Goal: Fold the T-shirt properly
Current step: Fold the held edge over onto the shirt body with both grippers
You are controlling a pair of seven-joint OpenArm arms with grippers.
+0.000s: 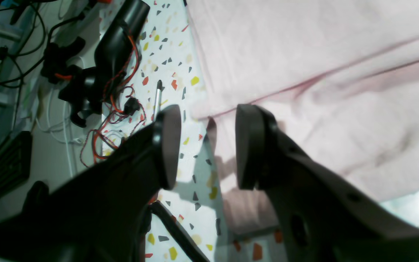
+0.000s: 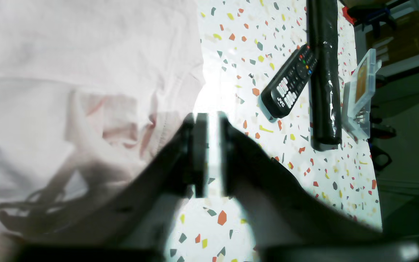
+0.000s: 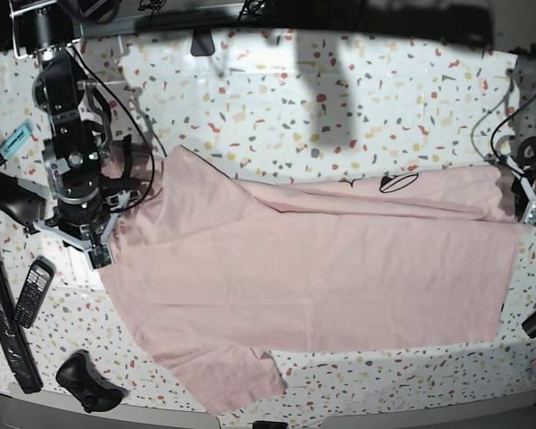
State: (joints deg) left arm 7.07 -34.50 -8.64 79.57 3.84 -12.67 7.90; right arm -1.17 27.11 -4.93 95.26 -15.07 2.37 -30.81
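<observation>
Both claws apart beside T-shirt [image 3: 322, 259]

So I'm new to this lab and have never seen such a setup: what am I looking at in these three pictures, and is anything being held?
It is a robot with two arms working at a speckled table. One picture looks down from overhead; the other two come from cameras on each wrist, looking past the black fingers. A pale pink T-shirt lies spread out, partly folded. The left gripper stands partly open at the shirt's edge, gripping nothing. The right gripper is only slightly open, with bare table showing in the gap, so it holds nothing either. Beside it lie a remote control, a black tube and a small clear case.
</observation>
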